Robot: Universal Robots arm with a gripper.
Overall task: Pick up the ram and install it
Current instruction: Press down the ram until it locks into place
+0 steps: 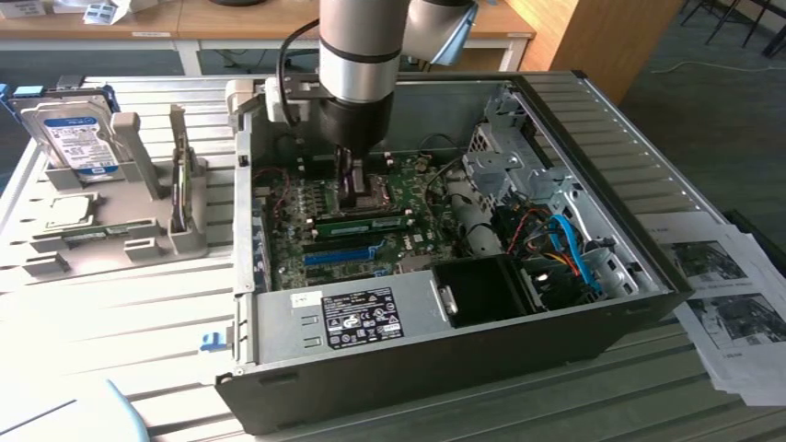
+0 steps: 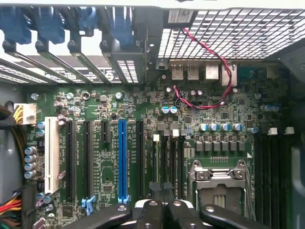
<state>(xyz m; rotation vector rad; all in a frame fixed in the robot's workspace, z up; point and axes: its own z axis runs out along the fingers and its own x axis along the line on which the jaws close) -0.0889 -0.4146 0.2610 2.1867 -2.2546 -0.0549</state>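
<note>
Inside the open computer case (image 1: 639, 285), the gripper (image 1: 364, 191) hangs with jaws shut and empty over the motherboard (image 2: 143, 143). Just beside it, the green ram (image 1: 368, 222) lies along its slot; seating it well likely calls for even, straight downward pressure.

ram (image 1: 364, 222) in case (image 1: 590, 138) | claw (image 1: 356, 189) just above | hard drive (image 1: 76, 136) exterior view's left
</note>
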